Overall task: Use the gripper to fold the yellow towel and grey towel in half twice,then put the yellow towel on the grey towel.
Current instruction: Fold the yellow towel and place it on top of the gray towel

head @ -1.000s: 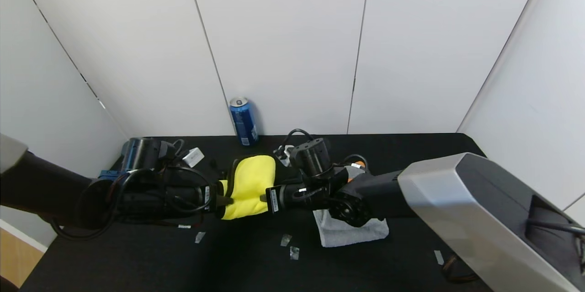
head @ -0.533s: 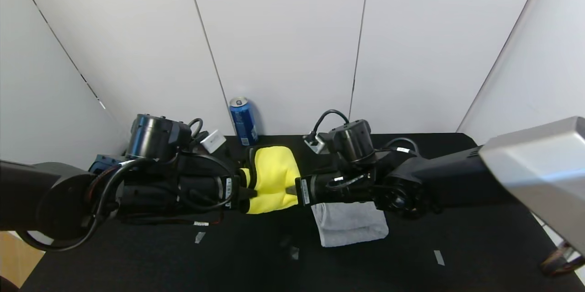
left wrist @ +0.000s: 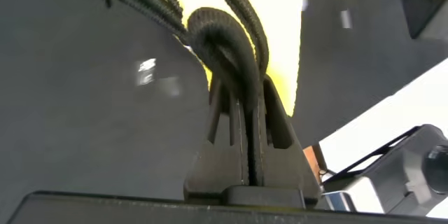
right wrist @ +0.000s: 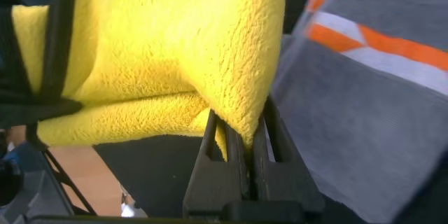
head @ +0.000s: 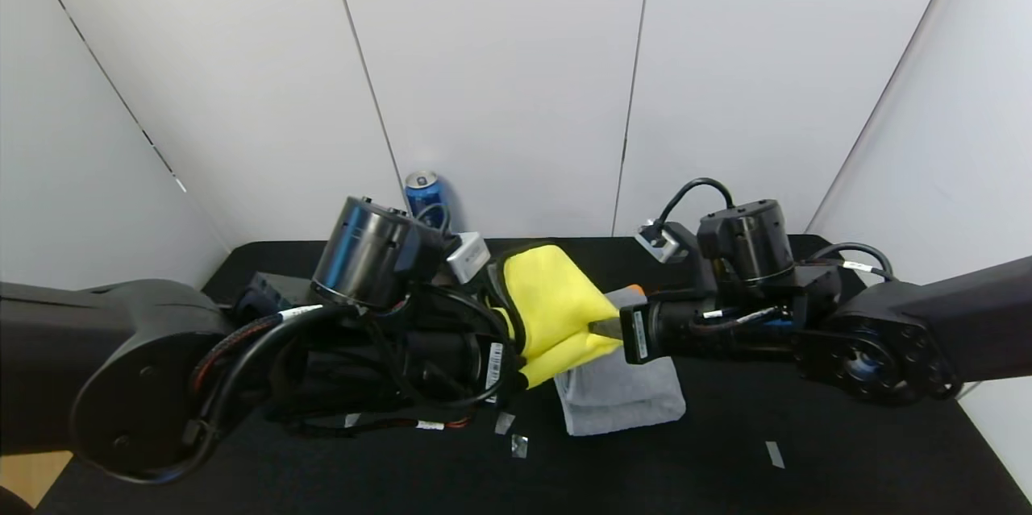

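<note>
The folded yellow towel [head: 552,305] hangs in the air between both grippers, above the table. My left gripper [head: 509,338] is shut on its black-edged left side [left wrist: 231,49]. My right gripper [head: 601,327] is shut on its right edge [right wrist: 245,122]. The grey towel [head: 625,390] lies folded on the black table, just below and to the right of the yellow one, partly under the right gripper. Its orange marks show in the right wrist view [right wrist: 392,38].
A blue can [head: 422,191] stands at the back by the wall, behind the left arm. Small bits of tape [head: 516,444] lie on the black table [head: 726,467] in front. White walls close the back and both sides.
Both grippers have carried the yellow towel to the right and higher; it now overlaps the left part of the grey towel. The grey towel has not moved.
</note>
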Tool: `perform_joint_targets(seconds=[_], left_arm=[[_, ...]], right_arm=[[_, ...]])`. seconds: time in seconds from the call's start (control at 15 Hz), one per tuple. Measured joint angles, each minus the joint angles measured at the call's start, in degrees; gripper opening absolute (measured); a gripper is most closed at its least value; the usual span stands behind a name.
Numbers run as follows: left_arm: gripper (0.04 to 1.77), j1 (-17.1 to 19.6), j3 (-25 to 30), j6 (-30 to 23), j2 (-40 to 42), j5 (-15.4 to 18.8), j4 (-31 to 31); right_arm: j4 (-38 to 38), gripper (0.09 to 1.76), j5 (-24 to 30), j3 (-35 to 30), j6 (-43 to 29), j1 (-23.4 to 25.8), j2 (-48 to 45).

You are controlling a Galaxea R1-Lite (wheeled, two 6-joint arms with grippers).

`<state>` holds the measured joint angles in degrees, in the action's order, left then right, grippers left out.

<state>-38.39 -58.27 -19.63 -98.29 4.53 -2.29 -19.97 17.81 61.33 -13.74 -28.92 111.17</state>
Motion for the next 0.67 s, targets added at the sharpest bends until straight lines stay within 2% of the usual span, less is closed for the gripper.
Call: perform_joint_targets(seconds=[0.27, 0.67], left_arm=[[0.13, -3.7, -5.1, -0.4, -5.5, -2.1, 0.2], [0.13, -5.4, -12.7, -0.2, -15.8, -3.3, 0.4]], right_arm=[[-0.4, 0.17, -0.2, -3.6, 0.7, 3.3, -2.7], [-1.6, 0.17, -0.6, -5.9, 0.8, 4.6, -3.6]])
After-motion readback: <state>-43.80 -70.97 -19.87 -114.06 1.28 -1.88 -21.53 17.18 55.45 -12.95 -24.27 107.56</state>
